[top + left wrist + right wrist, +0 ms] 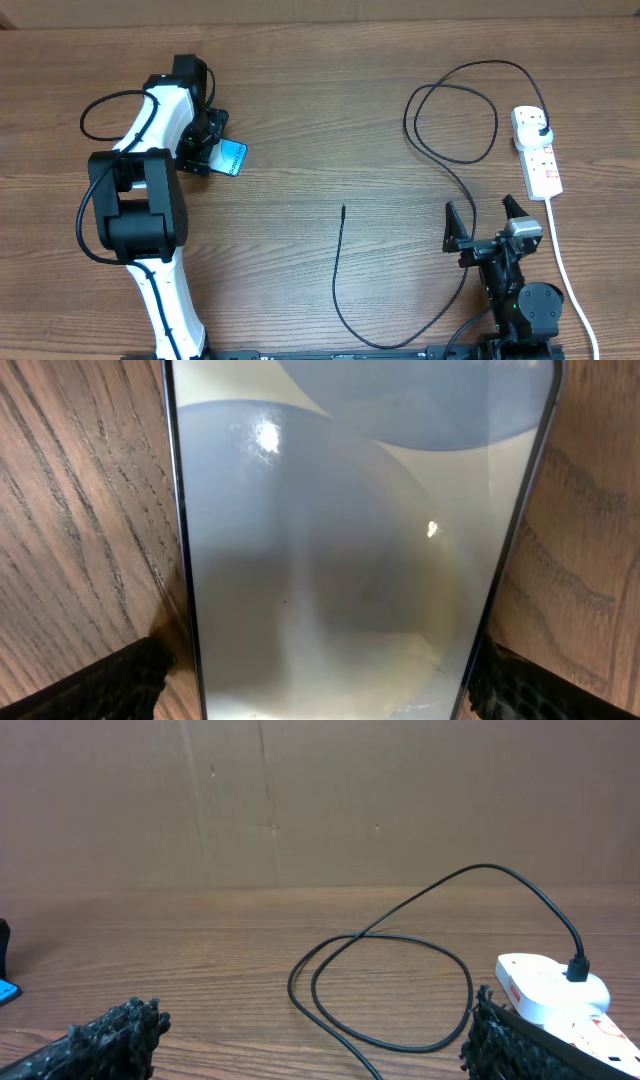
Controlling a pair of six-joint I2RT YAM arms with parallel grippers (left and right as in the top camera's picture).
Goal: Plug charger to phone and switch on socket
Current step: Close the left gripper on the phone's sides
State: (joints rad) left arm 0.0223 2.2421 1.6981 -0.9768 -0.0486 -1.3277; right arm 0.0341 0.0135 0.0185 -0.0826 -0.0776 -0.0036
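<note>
The phone (231, 158) lies flat on the counter (330, 90), over on the left. The left jaws (318, 678) are wide apart, and the phone sits right between them. One pad (100, 685) is on each side of it, just beside its edges. I cannot tell if the pads touch it. From the left wrist, the phone's long side runs straight ahead, away from the jaws.

The charger (338, 280) is a long black wire. Its free tip (343, 208) lies in the middle of the counter, between the two arms, and points to the far side. The phone is to the left of the tip, well apart from it. I think the tip has to be carried that way. Both arms look about as near to the tip.

The plug (541, 132) is already in the socket (542, 172). The socket lies on the right, long side running near to far. The right jaws (310, 1030) are wide apart and hold nothing. They are the nearer ones to the socket and its red switches.

There is one phone, one charger, one socket and two arms.
</note>
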